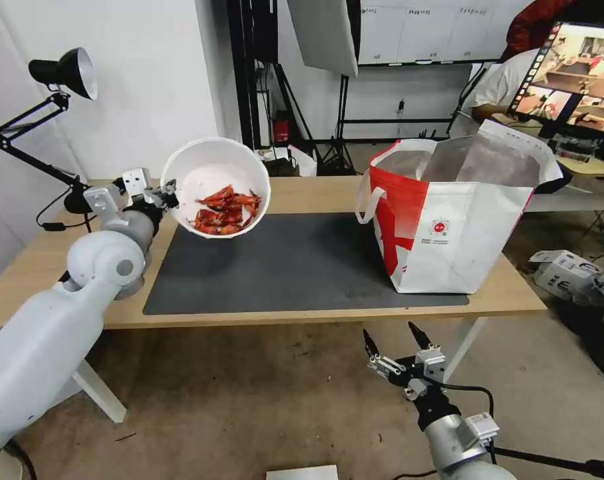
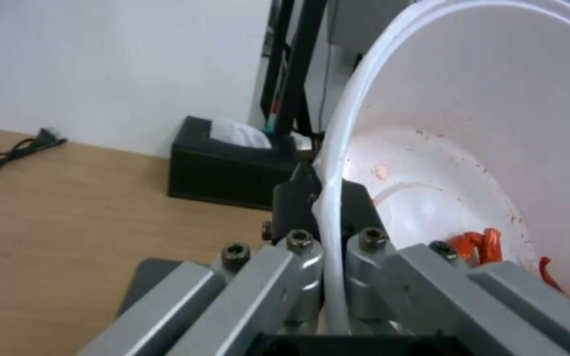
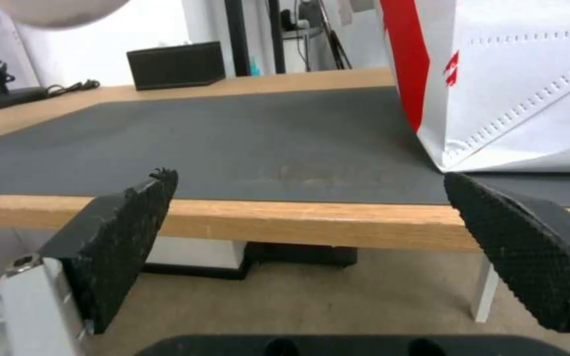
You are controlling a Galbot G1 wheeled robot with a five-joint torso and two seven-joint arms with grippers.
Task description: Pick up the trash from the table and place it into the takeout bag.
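My left gripper (image 1: pixel 171 192) is shut on the rim of the white bowl (image 1: pixel 212 175), holding it tilted in the air above the left end of the dark mat (image 1: pixel 302 267). Red shells (image 1: pixel 225 210) lie in the bowl's lower side. In the left wrist view the fingers (image 2: pixel 298 190) pinch the bowl (image 2: pixel 496 123) by its thin rim. The takeout bag (image 1: pixel 462 220) stands open on the table (image 1: pixel 315 193) at the right, red and white with foil lining. My right gripper (image 1: pixel 392 340) is held open in front of the table's front edge, and the right wrist view shows its pads (image 3: pixel 126 232) wide apart with the takeout bag (image 3: pixel 529 84) beyond.
A black tissue box (image 2: pixel 222 170) sits at the back of the table behind the bowl. A black desk lamp (image 1: pixel 62 73) stands at the far left, its cable on the wood. Boxes (image 1: pixel 565 270) lie on the floor to the right of the table.
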